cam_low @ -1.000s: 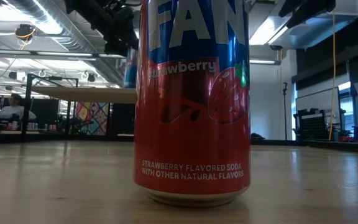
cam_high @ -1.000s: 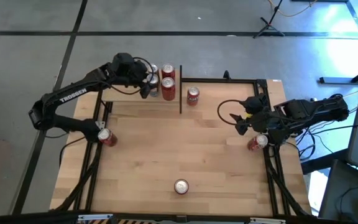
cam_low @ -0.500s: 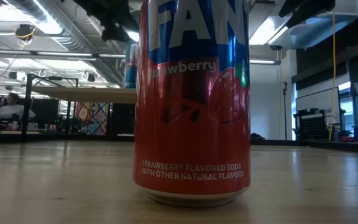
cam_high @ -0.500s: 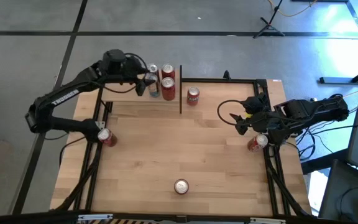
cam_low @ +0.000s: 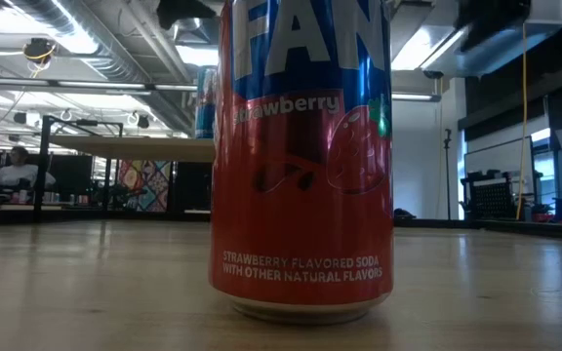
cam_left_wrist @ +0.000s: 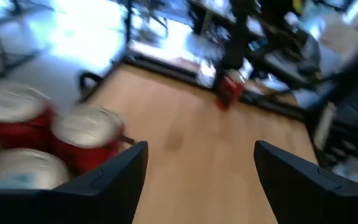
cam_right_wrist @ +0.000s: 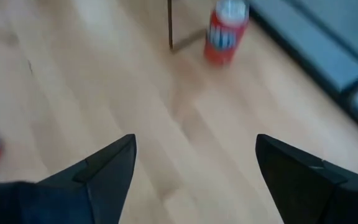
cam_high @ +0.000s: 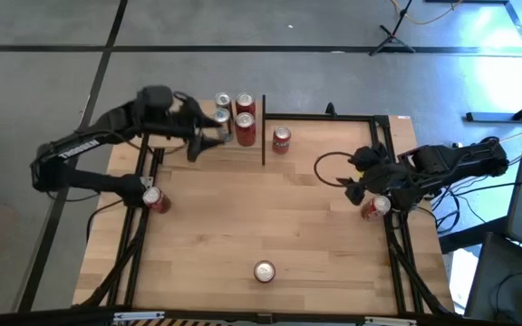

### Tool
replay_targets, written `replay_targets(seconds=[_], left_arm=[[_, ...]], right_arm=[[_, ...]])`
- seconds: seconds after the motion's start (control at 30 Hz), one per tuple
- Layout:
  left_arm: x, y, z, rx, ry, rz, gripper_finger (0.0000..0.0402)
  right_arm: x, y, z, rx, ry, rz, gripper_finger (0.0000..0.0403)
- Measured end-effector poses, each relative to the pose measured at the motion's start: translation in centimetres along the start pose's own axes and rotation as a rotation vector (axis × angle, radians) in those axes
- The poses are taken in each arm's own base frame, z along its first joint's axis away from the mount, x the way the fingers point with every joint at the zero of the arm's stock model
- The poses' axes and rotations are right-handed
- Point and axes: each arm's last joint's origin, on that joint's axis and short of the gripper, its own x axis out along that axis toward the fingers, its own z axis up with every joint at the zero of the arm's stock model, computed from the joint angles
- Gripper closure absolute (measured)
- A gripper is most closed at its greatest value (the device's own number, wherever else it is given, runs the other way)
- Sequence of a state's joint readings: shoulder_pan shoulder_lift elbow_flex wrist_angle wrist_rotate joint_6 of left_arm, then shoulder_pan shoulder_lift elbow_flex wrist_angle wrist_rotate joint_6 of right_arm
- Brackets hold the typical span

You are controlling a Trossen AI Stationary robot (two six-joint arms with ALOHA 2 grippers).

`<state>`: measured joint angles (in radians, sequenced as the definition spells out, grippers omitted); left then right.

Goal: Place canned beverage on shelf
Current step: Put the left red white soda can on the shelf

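On the shelf (cam_high: 208, 140) at the table's far left stand four cans (cam_high: 244, 119), and the left gripper (cam_high: 203, 141), fingers spread and empty, hangs just beside them. Four more cans remain on the table (cam_high: 270, 208): one (cam_high: 281, 139) past the shelf's end, one (cam_high: 155, 198) at the left edge, one (cam_high: 264, 271) near the front, and one (cam_high: 375, 207) by the right gripper (cam_high: 356, 177), which is likewise spread and empty. Judged from this, the placing is partly done, with several cans left.
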<state>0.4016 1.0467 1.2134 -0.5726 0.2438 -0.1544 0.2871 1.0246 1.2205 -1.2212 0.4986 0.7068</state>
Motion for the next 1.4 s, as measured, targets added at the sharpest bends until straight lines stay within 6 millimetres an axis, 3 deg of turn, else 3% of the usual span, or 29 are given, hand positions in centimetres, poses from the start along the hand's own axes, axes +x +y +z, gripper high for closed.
replay_targets(seconds=[0.2, 0.37, 0.77, 1.0, 1.2, 1.3, 1.4], left_arm=[[2.5, -2.2, -1.9, 0.02, 0.097, -0.005, 0.0119], [3.3, -3.1, -2.8, 0.012, 0.173, -0.025, 0.0119], [0.0, -3.7, -7.8, -0.195, 0.701, 0.112, 0.0128], [-0.6, -3.9, -8.5, -0.212, 0.789, 0.122, 0.0127], [-0.6, -3.8, -9.3, -0.142, 0.922, 0.133, 0.0073], [-0.4, -3.4, -9.7, -0.167, 0.959, 0.301, 0.004], [-0.8, -3.2, -10.1, -0.185, 1.035, 0.353, 0.0016]], right_arm=[[-0.3, -1.4, -1.9, 0.076, 0.243, -0.073, 0.0084], [-0.3, -1.2, -1.8, 0.102, 0.25, -0.045, 0.0084], [0.6, -0.1, -0.9, 0.036, 0.145, -0.06, 0.0084], [1.2, 0.6, -0.4, -0.011, 0.094, -0.059, 0.0084], [1.4, 0.8, -0.3, -0.013, 0.095, -0.063, 0.0084], [1.5, 0.9, -0.3, -0.013, 0.096, -0.064, 0.0084], [1.5, 0.9, -0.3, -0.014, 0.093, -0.071, 0.0084]])
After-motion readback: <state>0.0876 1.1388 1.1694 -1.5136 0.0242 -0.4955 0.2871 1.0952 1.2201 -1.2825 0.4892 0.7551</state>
